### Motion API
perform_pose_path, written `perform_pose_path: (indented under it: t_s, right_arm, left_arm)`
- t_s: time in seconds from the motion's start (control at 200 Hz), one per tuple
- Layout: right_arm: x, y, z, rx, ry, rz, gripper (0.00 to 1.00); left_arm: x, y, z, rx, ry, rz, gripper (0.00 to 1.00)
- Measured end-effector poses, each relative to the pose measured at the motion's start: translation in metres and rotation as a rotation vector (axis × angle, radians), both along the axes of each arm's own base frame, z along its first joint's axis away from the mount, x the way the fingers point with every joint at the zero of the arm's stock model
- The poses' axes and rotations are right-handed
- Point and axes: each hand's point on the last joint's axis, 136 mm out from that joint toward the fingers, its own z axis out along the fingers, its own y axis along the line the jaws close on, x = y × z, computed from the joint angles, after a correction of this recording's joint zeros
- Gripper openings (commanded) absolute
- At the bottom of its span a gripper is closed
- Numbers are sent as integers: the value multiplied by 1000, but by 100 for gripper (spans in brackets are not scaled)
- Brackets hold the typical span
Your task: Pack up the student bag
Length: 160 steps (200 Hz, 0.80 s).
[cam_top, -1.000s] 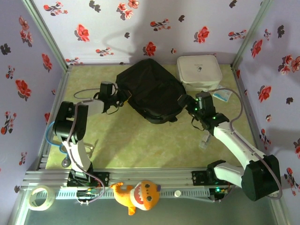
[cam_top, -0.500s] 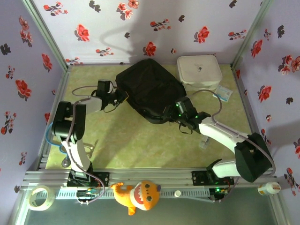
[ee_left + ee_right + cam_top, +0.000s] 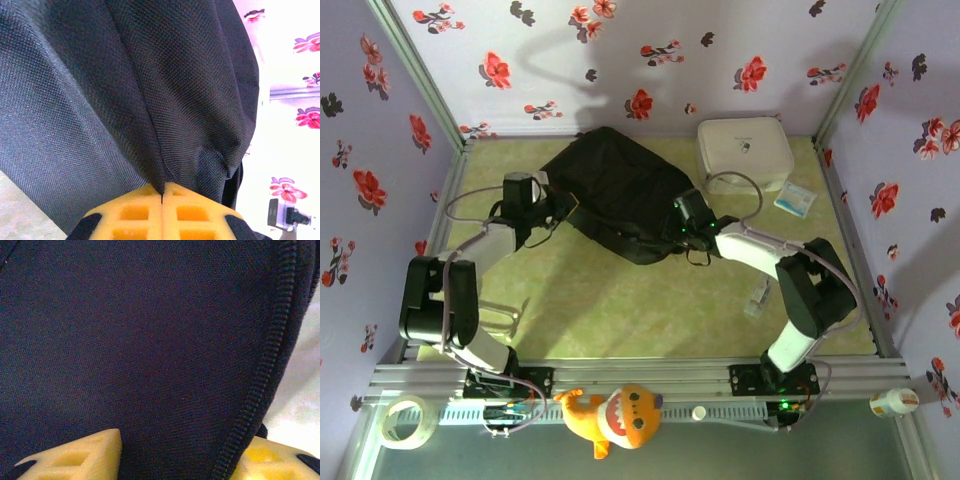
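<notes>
The student bag (image 3: 620, 195), a large black fabric backpack, lies at the middle back of the table. My left gripper (image 3: 556, 206) is at its left edge. In the left wrist view its yellow pads (image 3: 135, 212) meet on a pinched fold of the bag's cloth (image 3: 125, 90), so this gripper (image 3: 162, 192) is shut on it. My right gripper (image 3: 676, 226) is at the bag's right front edge. In the right wrist view its jaws stand apart around a thick bulge of the bag (image 3: 150, 340) with its zipper (image 3: 265, 375); this gripper (image 3: 180, 442) is open.
A white zip case (image 3: 745, 150) sits at the back right, with a small packet (image 3: 793, 202) beside it. A small clear item (image 3: 757, 297) lies right of the middle. On the near rail are a plush shark (image 3: 615, 418), a tape roll (image 3: 402, 420) and a small bottle (image 3: 892, 402).
The left gripper closed on the bag's edge and pulled it left. The right arm swung left onto the bag's right side, its jaws narrowing.
</notes>
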Motion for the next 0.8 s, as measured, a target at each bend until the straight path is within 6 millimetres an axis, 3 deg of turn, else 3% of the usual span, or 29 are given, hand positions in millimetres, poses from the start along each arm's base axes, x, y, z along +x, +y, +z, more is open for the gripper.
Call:
perform_pose_path:
  t_s: [0.14, 0.36, 0.485, 0.6, 0.8]
  right_arm:
    - [2, 0, 21, -13, -42, 32, 59]
    - [-23, -19, 71, -40, -98, 64, 59]
    - [-37, -20, 95, -24, -137, 93, 59]
    - [-51, -2, 104, 8, -151, 158, 58]
    - [-66, 49, 94, 43, -114, 306, 54]
  left_arm:
    - [-2, 1, 5, 5, -8, 5, 0]
    - [-3, 2, 5, 8, -3, 6, 0]
    - [-3, 2, 4, 9, -2, 6, 0]
    - [-3, 2, 4, 11, -1, 8, 0]
    - [-3, 2, 4, 13, -3, 6, 0]
